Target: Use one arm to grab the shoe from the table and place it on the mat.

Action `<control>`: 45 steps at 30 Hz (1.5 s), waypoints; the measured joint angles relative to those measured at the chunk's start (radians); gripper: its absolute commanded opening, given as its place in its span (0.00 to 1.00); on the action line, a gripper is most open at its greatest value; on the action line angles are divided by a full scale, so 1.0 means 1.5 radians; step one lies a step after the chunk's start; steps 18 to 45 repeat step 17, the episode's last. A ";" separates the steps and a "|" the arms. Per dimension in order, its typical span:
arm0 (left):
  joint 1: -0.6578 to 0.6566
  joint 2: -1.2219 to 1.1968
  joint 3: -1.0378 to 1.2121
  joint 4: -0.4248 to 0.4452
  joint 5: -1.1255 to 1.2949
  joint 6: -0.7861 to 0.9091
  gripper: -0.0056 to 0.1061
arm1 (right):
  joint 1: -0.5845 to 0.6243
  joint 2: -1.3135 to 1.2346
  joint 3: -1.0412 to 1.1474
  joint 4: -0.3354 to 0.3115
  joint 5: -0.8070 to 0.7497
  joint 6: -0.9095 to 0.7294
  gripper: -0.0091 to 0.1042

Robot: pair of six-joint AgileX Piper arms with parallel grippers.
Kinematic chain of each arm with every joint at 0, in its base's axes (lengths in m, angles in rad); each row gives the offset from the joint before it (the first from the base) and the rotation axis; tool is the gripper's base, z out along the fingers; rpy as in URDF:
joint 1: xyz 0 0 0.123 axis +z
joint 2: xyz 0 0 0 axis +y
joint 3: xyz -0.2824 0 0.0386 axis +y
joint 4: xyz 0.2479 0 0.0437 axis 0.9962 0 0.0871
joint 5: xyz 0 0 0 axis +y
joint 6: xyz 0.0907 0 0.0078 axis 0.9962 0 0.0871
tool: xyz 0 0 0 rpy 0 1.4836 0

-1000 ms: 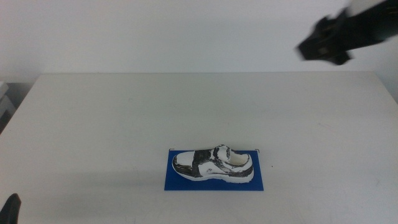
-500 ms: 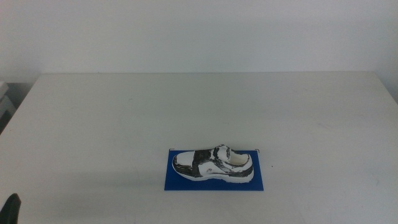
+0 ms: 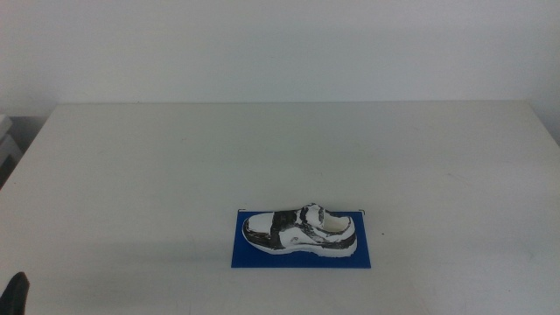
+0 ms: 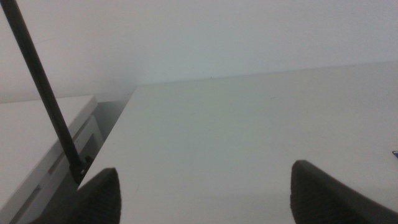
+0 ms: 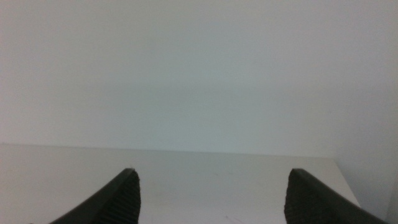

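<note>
The small white sneaker with black and grey mottled panels [image 3: 300,231] lies on its sole on the deep blue mat [image 3: 245,255], near the front middle of the off-white table [image 3: 280,149]. Its toe points left. No gripper touches it. My left gripper [image 4: 205,193] is open and empty, low at the table's front left corner; only a dark tip of it [image 3: 16,290] shows in the middle view. My right gripper [image 5: 211,196] is open and empty, out of the middle view, looking over the table's far edge at a white wall.
A white cabinet [image 4: 37,134] stands beside the table's left edge, with a straight black pole standing by it. A plain white wall is behind the table.
One second ago my right arm was in the upper right of the middle view; it has withdrawn out of that view. The shoe and mat have not moved.
</note>
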 measured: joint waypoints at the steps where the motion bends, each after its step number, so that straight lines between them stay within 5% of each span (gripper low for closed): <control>1: 0.000 0.000 0.000 0.000 0.000 0.000 0.89 | 0.000 -0.015 0.012 0.000 -0.005 0.000 0.61; 12: 0.000 0.000 0.000 0.000 0.000 0.000 0.89 | 0.000 -0.123 0.160 0.003 -0.023 0.002 0.60; 45: 0.000 0.000 0.000 0.000 0.000 0.000 0.89 | 0.000 -0.125 0.164 0.001 -0.010 0.002 0.60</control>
